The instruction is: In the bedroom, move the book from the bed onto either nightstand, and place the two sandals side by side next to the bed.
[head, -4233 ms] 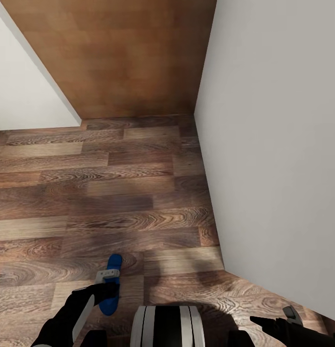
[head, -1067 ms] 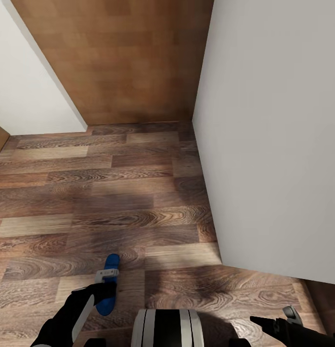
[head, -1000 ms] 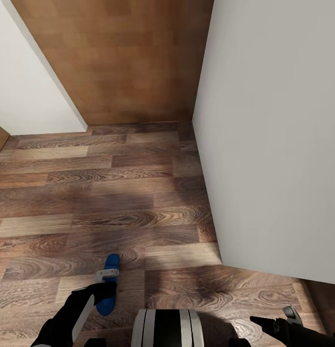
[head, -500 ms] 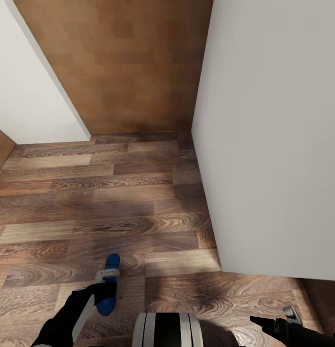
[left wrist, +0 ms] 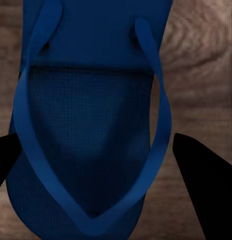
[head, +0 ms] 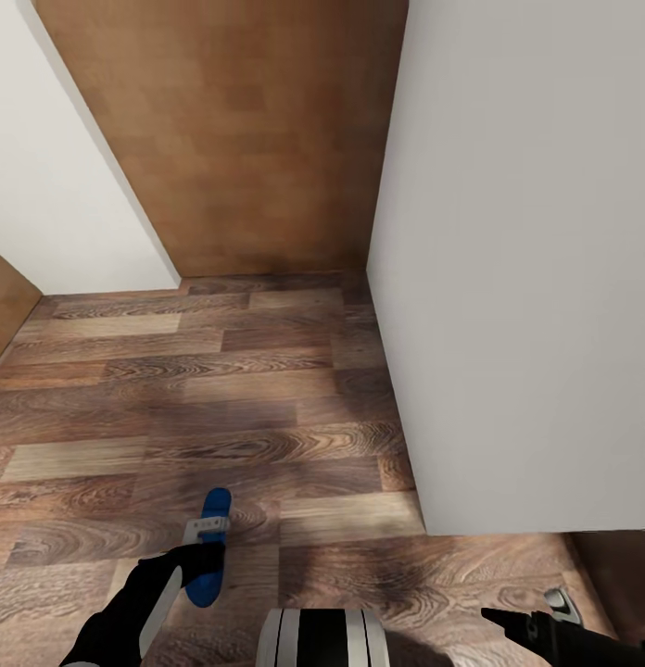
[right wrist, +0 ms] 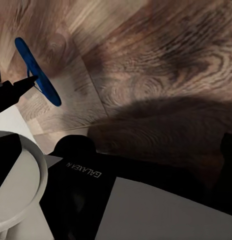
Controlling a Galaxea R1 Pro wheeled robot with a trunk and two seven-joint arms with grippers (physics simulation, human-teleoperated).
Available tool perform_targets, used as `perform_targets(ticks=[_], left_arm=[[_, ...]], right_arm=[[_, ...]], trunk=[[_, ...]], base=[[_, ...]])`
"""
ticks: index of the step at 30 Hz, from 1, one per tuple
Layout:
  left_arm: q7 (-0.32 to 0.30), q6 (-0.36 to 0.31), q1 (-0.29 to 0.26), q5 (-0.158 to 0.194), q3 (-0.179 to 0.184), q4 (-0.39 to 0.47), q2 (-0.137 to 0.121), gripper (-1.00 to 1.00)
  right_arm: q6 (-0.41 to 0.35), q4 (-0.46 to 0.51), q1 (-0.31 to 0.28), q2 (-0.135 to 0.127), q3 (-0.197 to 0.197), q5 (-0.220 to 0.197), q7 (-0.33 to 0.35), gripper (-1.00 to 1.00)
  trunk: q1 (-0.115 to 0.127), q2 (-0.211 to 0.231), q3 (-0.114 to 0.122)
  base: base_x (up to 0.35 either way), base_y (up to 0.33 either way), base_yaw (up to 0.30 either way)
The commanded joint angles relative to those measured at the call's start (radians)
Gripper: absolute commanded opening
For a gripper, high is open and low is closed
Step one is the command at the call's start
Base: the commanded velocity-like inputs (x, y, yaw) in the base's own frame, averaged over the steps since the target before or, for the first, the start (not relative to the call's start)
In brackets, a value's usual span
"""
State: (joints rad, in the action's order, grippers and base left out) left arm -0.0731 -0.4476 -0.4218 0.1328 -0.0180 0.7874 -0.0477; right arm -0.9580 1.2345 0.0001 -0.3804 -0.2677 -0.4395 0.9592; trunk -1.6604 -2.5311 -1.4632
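bright blue sandal [head: 211, 547], brown wood-grain plank floor [head: 221, 408], white walls [head: 517, 259], tan door [head: 239, 139].

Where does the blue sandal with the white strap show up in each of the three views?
Head view: low left, held in the left hand, blue sandal.
Left wrist view: close up, sandal between dark fingers.
Right wrist view: upper left, edge-on.
Shared landmark: wood-plank floor.

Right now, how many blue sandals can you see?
1. The sandal is held in the left gripper, above the wooden floor. A second one may be somewhere out of view.
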Motion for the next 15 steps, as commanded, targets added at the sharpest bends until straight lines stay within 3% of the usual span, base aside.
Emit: perform_targets(ticks=[1,15], left_arm=[[-0.002,-0.006,0.0,0.008,-0.002,0.001,0.0,-1.0],[-0.002,-0.006,0.0,0.008,-0.002,0.001,0.0,-1.0]], right_arm=[[-0.004,0.0,0.0,0.0,-0.001,0.001,0.003,1.0],[-0.004,0.0,0.0,0.0,-0.001,0.001,0.003,1.0]], trunk=[[0.001,0.0,0.003],[0.007,0.003,0.058]], base=[[0.0,0.0,0.0],[0.0,0.0,0.0]])
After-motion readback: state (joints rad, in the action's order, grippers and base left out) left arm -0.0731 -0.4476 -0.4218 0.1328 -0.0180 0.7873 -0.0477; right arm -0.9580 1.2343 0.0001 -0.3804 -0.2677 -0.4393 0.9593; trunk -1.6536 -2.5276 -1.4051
